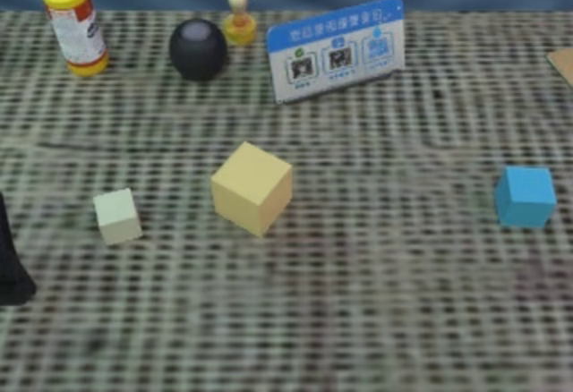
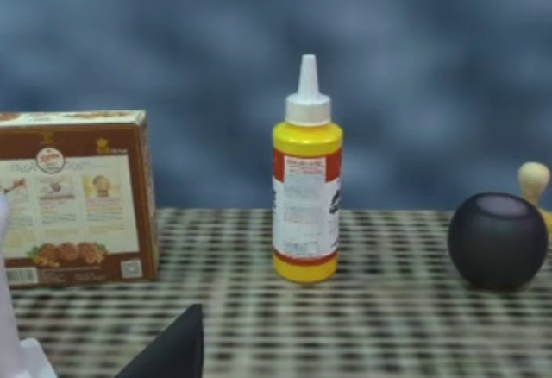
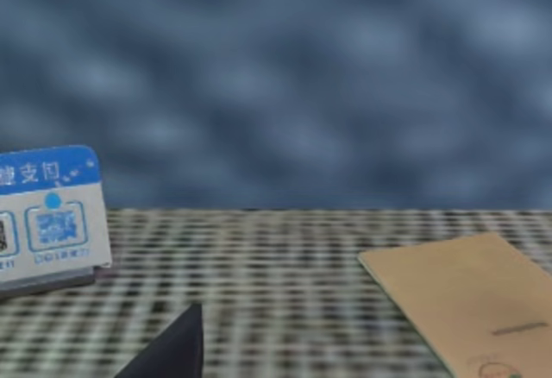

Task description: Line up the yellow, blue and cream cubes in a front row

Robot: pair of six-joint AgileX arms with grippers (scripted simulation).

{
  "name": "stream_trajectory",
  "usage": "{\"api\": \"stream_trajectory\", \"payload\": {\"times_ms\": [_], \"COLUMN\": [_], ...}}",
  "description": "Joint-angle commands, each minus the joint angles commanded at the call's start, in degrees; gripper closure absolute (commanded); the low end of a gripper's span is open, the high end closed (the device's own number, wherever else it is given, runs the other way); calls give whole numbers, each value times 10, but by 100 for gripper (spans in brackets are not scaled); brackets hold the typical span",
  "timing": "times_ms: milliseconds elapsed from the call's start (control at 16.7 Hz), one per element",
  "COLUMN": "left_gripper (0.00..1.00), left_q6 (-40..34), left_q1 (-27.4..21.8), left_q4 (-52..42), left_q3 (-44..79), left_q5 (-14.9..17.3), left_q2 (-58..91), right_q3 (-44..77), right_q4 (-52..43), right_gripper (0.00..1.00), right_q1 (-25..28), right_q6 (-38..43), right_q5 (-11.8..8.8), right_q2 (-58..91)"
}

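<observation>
Low at table's left edge, left arm (image 1: 11,267) parked; tool state unclear. Yellow cube (image 1: 252,187) untouched.

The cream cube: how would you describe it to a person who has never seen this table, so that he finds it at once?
Start in the top view from the big yellow cube near the table's middle. Go toward the table's left side; the cream cube sits there alone on the woven cloth, apart from the yellow one. It is the smallest and palest cube; the blue cube lies far right.

table (image 1: 376,320): woven cloth (coarse) | cubes (image 1: 252,187): matte, smooth | bottle (image 2: 306,197): glossy plastic | ball (image 1: 198,48): matte
</observation>
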Motion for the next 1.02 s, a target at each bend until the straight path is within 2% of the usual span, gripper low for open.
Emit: {"api": "stream_trajectory", "payload": {"times_ms": [240,480,660,1020], "left_gripper": [0,0,0,0], "left_q6": [12,79,155,338], "left_q1": [-3,-16,-29,-62], "left_q4": [-11,-74,-148,-329], "left_q3": [17,116,225,468], "left_q5": [1,2,1,-2], "left_q2": [18,126,271,655], "right_q3": [0,0,0,0], "right_q4": [0,0,0,0], "right_gripper": [0,0,0,0], "right_q1": [0,0,0,0], "right_q6": [0,0,0,0], "right_q5": [0,0,0,0], "right_q2": [0,0,0,0]}}
